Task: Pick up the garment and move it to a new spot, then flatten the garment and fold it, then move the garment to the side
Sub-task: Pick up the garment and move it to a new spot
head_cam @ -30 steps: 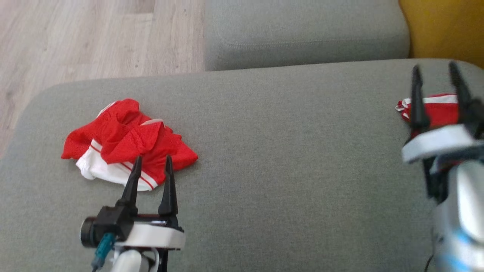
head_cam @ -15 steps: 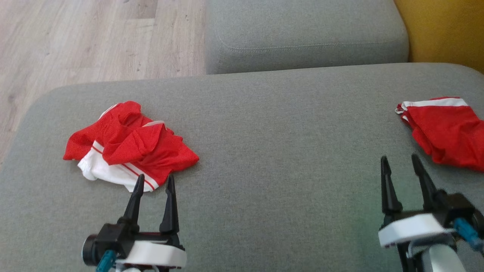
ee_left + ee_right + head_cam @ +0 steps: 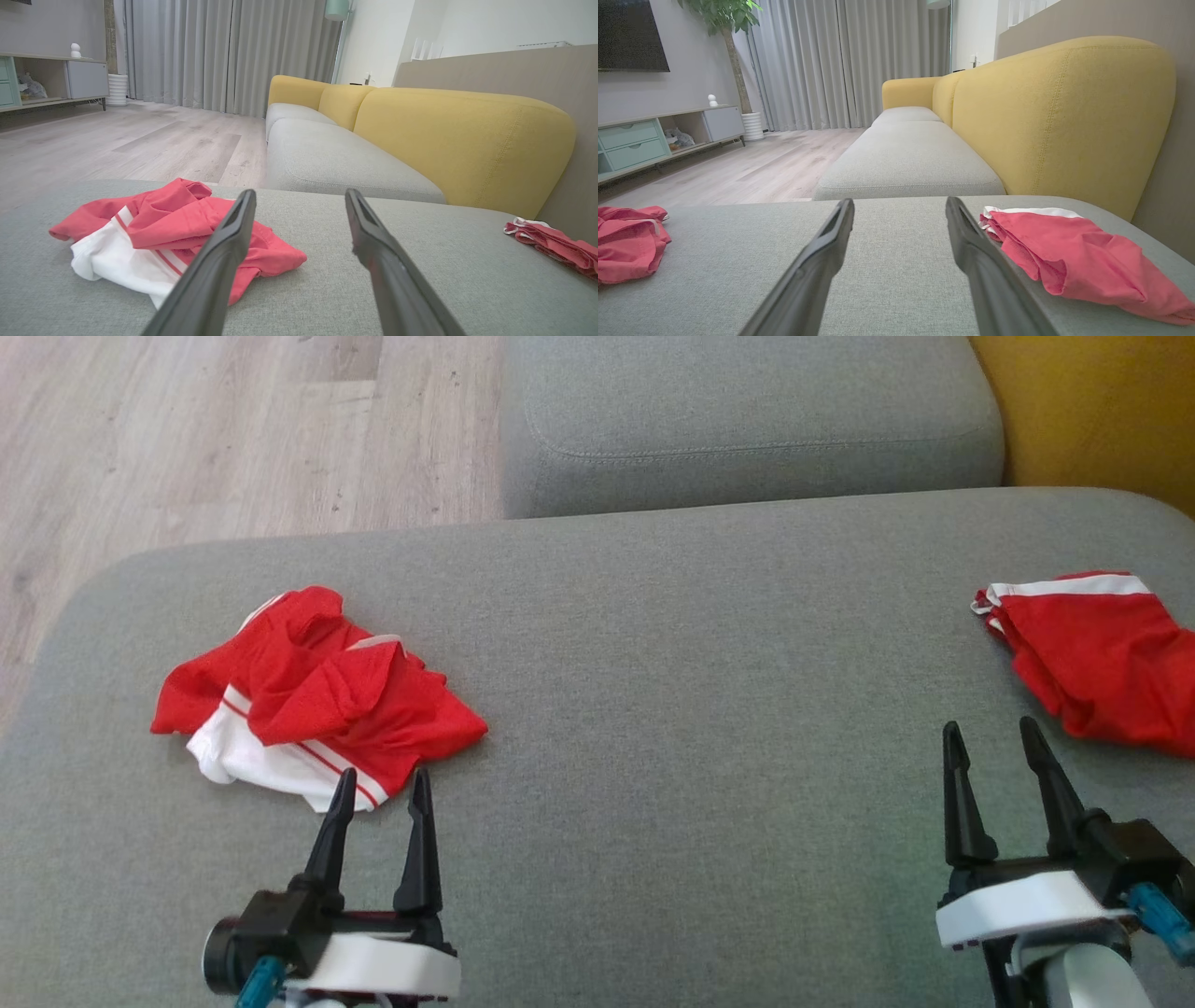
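A crumpled red and white garment (image 3: 308,700) lies on the left of the grey seat cushion (image 3: 672,728). My left gripper (image 3: 384,775) is open just in front of it, fingertips near its white hem, holding nothing. In the left wrist view the left gripper (image 3: 300,192) points past that garment's (image 3: 154,219) right edge. A second red garment with a white band (image 3: 1102,653) lies flatter at the cushion's right edge. My right gripper (image 3: 990,724) is open and empty, in front of it and to its left. In the right wrist view the right gripper (image 3: 899,200) has this garment (image 3: 1073,252) on its right.
Another grey seat cushion (image 3: 747,420) adjoins the far side. A yellow backrest (image 3: 1092,411) rises at the right. Wooden floor (image 3: 187,429) lies beyond the cushion's left and far-left edges. Bare cushion stretches between the two garments.
My right gripper has drawn back from over the right-hand garment to the lower right of the view, leaving the garment lying there. The left gripper has pulled back slightly.
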You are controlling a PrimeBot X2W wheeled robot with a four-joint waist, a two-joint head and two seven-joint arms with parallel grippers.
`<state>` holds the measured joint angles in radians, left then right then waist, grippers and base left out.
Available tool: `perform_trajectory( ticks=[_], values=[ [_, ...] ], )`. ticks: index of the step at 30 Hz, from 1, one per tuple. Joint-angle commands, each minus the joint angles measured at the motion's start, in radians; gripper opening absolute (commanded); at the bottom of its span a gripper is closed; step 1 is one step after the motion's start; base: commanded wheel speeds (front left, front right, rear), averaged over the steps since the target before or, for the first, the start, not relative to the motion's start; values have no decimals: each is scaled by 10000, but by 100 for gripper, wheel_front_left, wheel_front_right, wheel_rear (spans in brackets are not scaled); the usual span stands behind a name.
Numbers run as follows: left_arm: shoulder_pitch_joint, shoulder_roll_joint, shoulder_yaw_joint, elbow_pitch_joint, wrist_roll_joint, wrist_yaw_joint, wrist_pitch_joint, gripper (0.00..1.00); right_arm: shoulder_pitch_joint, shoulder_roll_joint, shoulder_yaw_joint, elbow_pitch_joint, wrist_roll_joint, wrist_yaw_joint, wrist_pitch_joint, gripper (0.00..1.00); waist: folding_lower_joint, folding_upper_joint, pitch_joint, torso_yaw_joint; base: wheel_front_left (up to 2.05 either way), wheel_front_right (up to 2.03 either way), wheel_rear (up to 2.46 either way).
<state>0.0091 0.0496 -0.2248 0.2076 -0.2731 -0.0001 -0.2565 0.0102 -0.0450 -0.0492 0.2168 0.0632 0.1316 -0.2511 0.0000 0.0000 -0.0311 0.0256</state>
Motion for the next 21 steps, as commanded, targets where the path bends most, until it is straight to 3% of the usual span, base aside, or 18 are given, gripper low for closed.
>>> perform_trajectory(
  ticks=[1, 12, 21],
  values=[
    [-329, 6, 294, -378, 33, 27, -53, 100, -327, -54, 265, -387, 61, -9, -105, 100, 0, 0, 0, 2, 0, 0, 0],
    [-382, 6, 309, -379, 81, 66, -53, 100, -227, -53, 441, -459, 65, -9, -106, 100, 0, 0, 17, 168, 0, 0, 0],
    [-371, 6, 477, -269, 322, 64, -53, 100, 8, -53, 1023, -541, 252, -9, -106, 100, 0, 0, -178, 1314, 0, 0, 0]
  ],
)
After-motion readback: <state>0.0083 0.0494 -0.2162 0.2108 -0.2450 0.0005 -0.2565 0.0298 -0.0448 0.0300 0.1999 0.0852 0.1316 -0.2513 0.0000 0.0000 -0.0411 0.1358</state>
